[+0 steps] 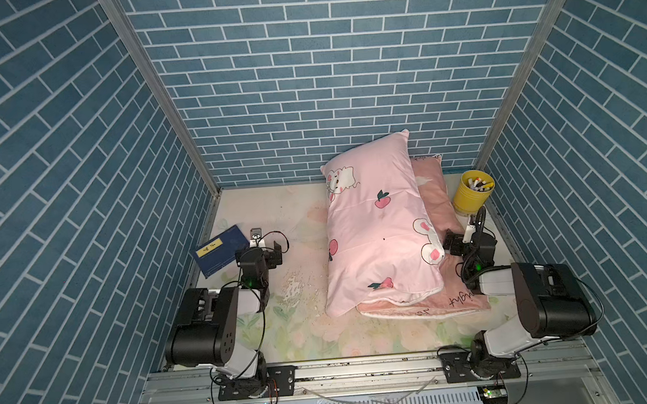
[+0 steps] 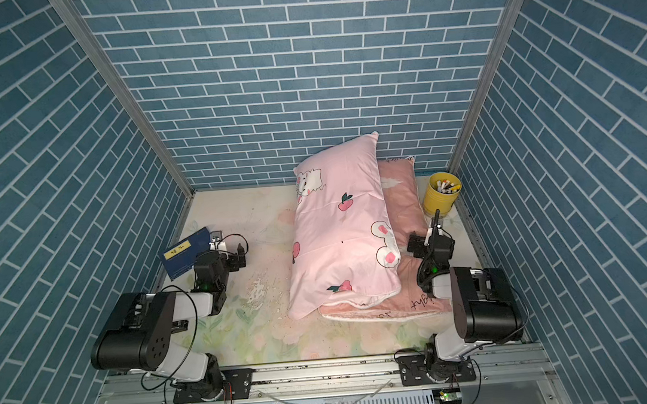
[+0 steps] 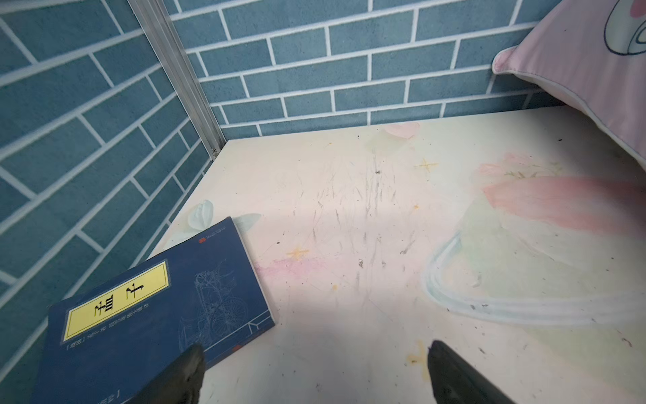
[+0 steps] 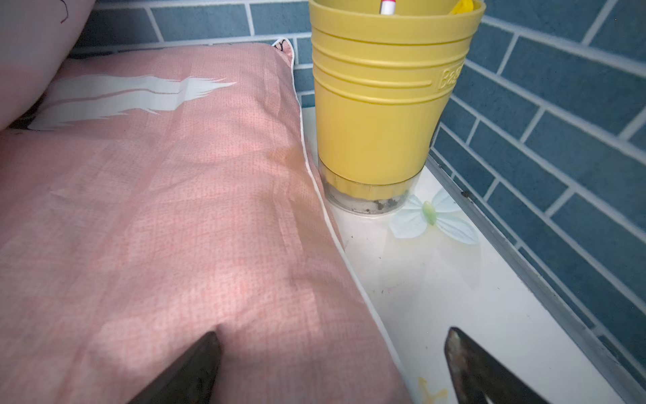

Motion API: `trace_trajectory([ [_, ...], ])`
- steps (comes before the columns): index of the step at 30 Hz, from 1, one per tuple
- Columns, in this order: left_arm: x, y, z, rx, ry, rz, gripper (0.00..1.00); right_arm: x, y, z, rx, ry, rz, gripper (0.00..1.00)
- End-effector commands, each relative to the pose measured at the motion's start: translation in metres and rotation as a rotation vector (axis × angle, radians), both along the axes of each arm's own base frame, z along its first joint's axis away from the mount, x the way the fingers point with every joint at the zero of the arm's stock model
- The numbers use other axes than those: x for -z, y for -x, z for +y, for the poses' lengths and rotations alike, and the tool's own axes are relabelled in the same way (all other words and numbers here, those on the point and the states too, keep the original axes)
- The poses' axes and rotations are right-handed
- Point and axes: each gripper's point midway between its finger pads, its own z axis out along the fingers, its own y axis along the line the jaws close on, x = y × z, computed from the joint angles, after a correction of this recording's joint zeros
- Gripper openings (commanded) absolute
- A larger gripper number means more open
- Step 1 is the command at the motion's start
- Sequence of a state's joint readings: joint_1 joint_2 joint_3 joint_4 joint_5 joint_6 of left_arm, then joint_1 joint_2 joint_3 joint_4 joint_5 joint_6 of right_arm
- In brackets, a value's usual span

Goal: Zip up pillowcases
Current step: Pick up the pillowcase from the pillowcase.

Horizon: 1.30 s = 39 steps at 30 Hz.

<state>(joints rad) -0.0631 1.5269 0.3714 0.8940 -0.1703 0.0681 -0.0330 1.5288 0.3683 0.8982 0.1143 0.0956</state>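
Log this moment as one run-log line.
left gripper: open, empty, near blue book | right gripper: open, empty, over salmon pillowcase edge | bunny pillowcase: partly atop salmon pillowcase

I am reading the handwritten word "night" [image 1: 462, 299], upside down from my side, on the salmon-pink pillowcase [image 1: 436, 203]. Just beside that pillowcase, the yellow cup [image 4: 377, 105] is showing raised letters "Ba", with the rest curving out of sight. Well apart from the pillowcase, the blue book [image 3: 157, 314] is carrying a yellow label [image 3: 117, 297] printed "孟子"; the smaller print under it is coming through too fine to read.
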Motion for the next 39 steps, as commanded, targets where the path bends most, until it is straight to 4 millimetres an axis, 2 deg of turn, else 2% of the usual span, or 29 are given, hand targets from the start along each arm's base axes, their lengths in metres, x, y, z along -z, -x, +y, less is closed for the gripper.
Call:
trace_trajectory([
  [1,0.0,-0.002,0.001,0.001,0.0,0.003,1.0,0.003,-0.004,0.002,-0.024,0.027,0.027,0.99],
  [30,-0.001,-0.002,0.003,0.008,0.013,0.0,1.0,0.001,-0.004,0.001,-0.023,0.017,0.02,0.99],
  [32,-0.021,0.0,0.008,-0.028,0.012,-0.011,1.0,-0.014,-0.003,-0.005,0.011,0.016,0.038,0.99],
  [33,-0.035,0.004,0.014,-0.067,0.005,0.004,1.0,-0.031,-0.002,-0.005,0.016,0.016,0.046,0.99],
  [36,-0.1,0.025,0.025,-0.202,0.019,-0.046,1.0,-0.072,0.008,-0.009,0.045,0.007,0.09,0.99],
  [38,-0.123,0.041,0.018,-0.234,0.143,-0.014,0.99,-0.085,0.019,-0.004,0.034,-0.042,0.205,0.98],
  [39,-0.124,0.047,0.005,-0.203,0.192,0.021,0.99,-0.09,0.026,0.005,0.003,-0.093,0.275,0.98],
])
